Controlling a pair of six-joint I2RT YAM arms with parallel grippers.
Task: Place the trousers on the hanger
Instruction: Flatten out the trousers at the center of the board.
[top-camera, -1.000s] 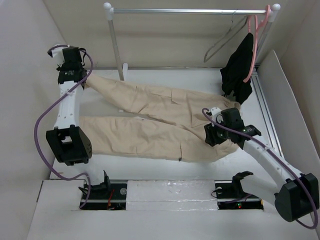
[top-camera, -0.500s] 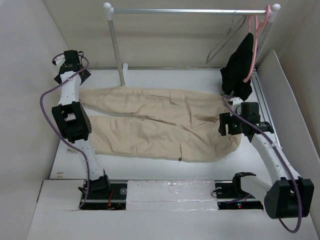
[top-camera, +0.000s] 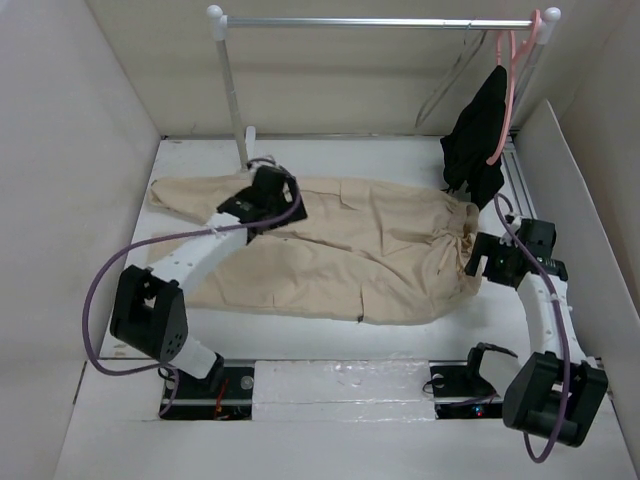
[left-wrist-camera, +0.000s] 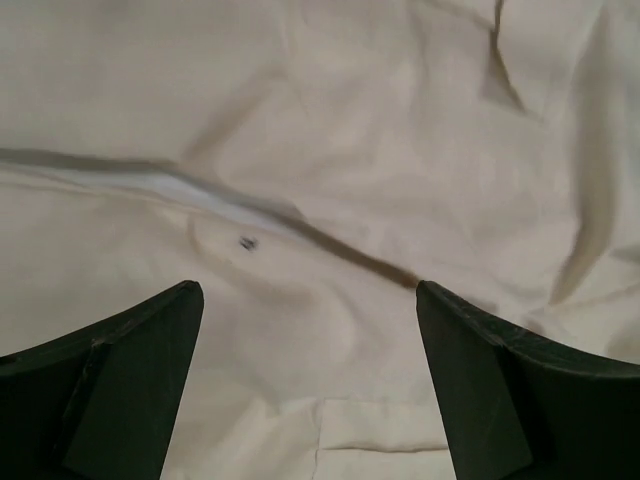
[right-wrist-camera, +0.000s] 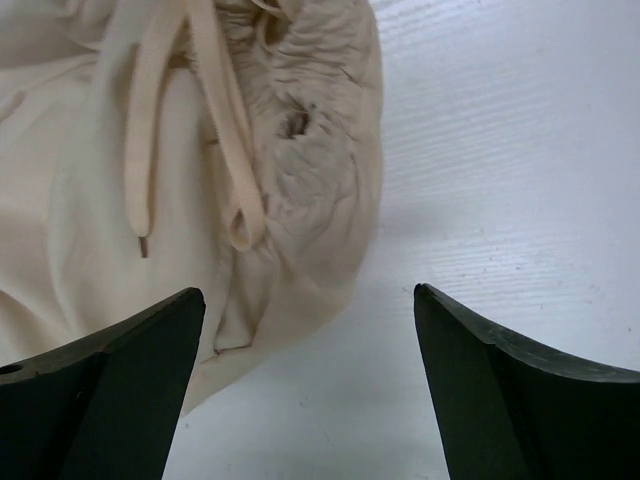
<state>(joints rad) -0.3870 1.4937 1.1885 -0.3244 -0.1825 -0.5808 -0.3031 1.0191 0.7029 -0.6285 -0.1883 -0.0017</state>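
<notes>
Beige cotton trousers lie flat on the white table, with the legs to the left and the waist to the right. The cloth looks soft and wrinkly. At the waist it is bunched up, and a flat drawstring lies there in loops.

The left gripper is over the trousers, near where the two legs meet. Its dark jaws are wide apart and hold nothing. A thin white strip shows between the legs there, with a tiny dark dot beside it; I cannot tell what the dot is. The left arm hides part of the upper leg.

The right gripper is just right of the trousers' waist. Its jaws are wide apart too, with nothing in them.

Behind the trousers, the thin grey wire hanger hangs on a metal rail. Its hook is hard to see. Beside it a pink hanger holds a black garment that reaches down near the trousers' waist.
</notes>
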